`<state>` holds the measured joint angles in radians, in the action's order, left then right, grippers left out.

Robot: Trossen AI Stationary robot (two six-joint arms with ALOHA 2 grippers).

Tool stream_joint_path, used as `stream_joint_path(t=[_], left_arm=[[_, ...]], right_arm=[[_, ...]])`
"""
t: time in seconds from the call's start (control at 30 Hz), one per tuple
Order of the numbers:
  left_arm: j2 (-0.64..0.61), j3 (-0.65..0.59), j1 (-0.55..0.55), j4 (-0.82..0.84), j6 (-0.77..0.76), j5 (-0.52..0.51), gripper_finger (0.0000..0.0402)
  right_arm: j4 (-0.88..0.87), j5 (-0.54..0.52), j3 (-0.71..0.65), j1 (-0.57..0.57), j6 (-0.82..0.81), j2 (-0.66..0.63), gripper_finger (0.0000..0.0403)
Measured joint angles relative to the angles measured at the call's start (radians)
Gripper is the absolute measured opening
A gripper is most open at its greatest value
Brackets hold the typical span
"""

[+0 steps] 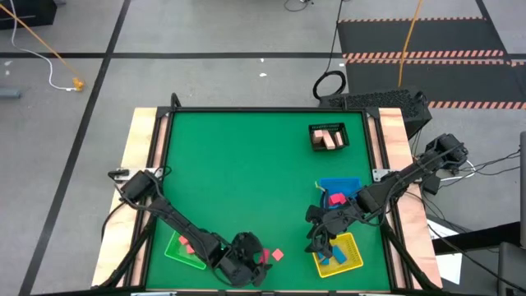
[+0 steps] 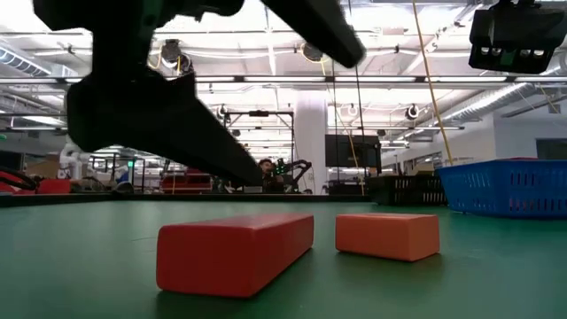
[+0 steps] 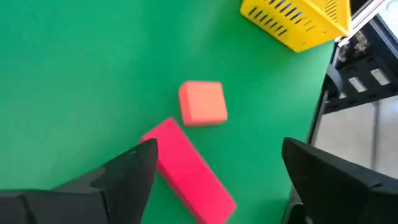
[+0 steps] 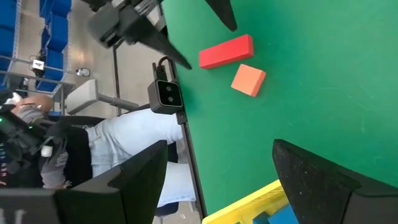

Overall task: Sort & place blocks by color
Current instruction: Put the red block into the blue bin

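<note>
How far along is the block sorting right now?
Done: two orange blocks lie in the green tray, blue blocks in the yellow tray, and two pink ones in the blue tray. In hand: nothing; the left gripper is open over the red bar and orange cube on the mat; the right gripper is open above the yellow tray. Left: those two, plus tan blocks in the black basket.

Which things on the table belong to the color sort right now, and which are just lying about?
Job things:
- red bar and orange-red cube, loose on the mat under the open left gripper
- green tray, yellow tray, blue tray
- right gripper, open over the yellow tray

Lying about:
- black mesh basket holding tan blocks
- cables on the floor
</note>
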<state>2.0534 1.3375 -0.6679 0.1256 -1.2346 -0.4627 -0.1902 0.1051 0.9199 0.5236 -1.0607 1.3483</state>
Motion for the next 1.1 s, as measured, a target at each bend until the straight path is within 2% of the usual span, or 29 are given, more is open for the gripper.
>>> stream_joint_path(t=[0.2,0.5,0.73,0.97,1.1], left_arm=[[0.064,0.105,0.000,0.139,0.054,-0.044,0.0356],[0.169,0.194,0.000,0.251,0.013,-0.067,0.0312],[0.179,0.197,-0.001,0.319,0.068,-0.080,0.0255],[0.190,0.195,-0.010,0.350,0.233,-0.109,0.0162],[0.190,0.195,-0.010,0.353,0.266,-0.107,0.0114]], right_arm=[[0.000,0.000,0.000,0.000,0.000,0.000,0.0281],[0.009,0.000,0.000,0.000,0.000,0.000,0.0281],[0.029,0.000,0.000,0.000,0.000,0.000,0.0281],[0.053,0.000,0.000,0.000,0.000,0.000,0.0281],[0.052,0.000,0.000,0.000,0.000,0.000,0.0281]])
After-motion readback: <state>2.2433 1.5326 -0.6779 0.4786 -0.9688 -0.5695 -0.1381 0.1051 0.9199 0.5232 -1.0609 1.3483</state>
